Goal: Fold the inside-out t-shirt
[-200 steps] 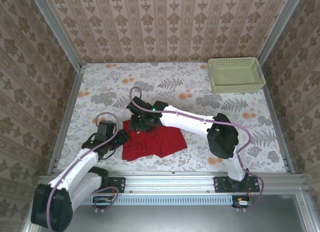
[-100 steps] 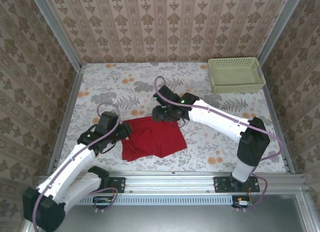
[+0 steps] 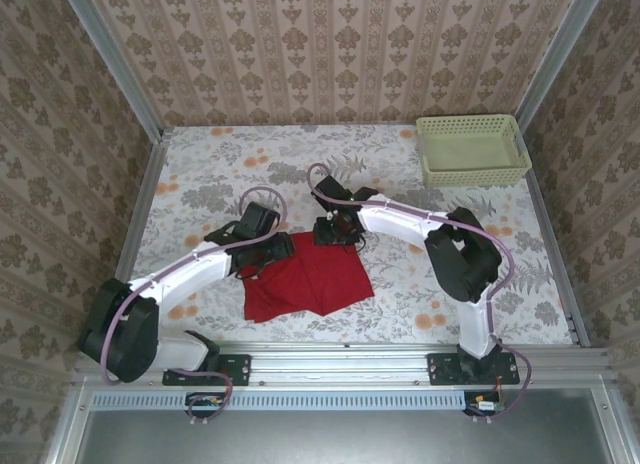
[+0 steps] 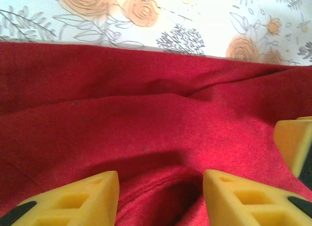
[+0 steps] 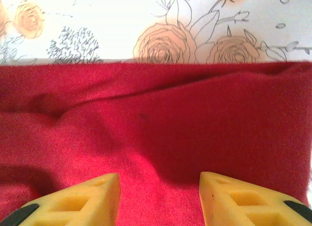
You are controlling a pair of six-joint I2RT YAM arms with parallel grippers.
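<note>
The shirt (image 3: pixel 310 279) lies in a rumpled red patch on the table (image 3: pixel 420 284), near the front edge and a little left of centre. The left gripper (image 3: pixel 264 250) is above the shirt's far edge, its yellow fingers (image 4: pixel 78 199) spread apart over the cloth. A low ridge of cloth seems to sit between them, though the shadow makes that unclear. The right gripper (image 3: pixel 336 234) is at the far edge of the shirt, fingers (image 5: pixel 243 201) likewise parted, with flat red cloth beneath. A pale green basket (image 3: pixel 472 151) stands at the far right.
</note>
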